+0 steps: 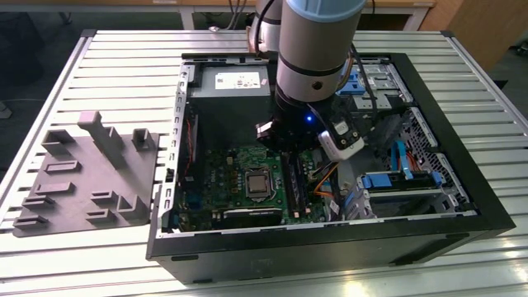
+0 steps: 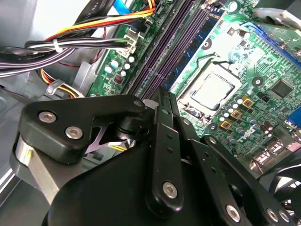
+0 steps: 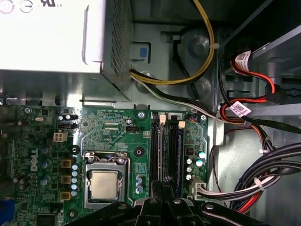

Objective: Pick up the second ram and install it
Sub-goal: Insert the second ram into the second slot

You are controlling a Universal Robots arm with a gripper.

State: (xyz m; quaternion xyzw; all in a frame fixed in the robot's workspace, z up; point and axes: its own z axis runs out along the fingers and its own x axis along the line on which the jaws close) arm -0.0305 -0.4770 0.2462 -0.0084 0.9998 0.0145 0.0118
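Note:
My gripper (image 2: 162, 92) is down inside the open computer case (image 1: 462, 204), over the green motherboard (image 1: 222, 179). Its black fingers (image 3: 164, 184) are pressed together, shut, with their tips just above the near end of the long black memory slots (image 3: 162, 150). A thin dark blue-green board, which I take for the second ram (image 2: 190, 44), stands seated in one slot right beside the fingertips; in the first wrist view the ram (image 3: 178, 150) runs along the slot nearest the processor socket. I cannot tell whether the tips touch it.
The processor socket (image 3: 104, 183) lies beside the slots. Bundled cables (image 2: 70, 44) and the power supply (image 1: 235, 80) crowd the case. Blue drive brackets (image 1: 387, 180) sit at the exterior view's right. A grey holder tray (image 1: 83, 179) rests on the slatted table at the exterior view's left.

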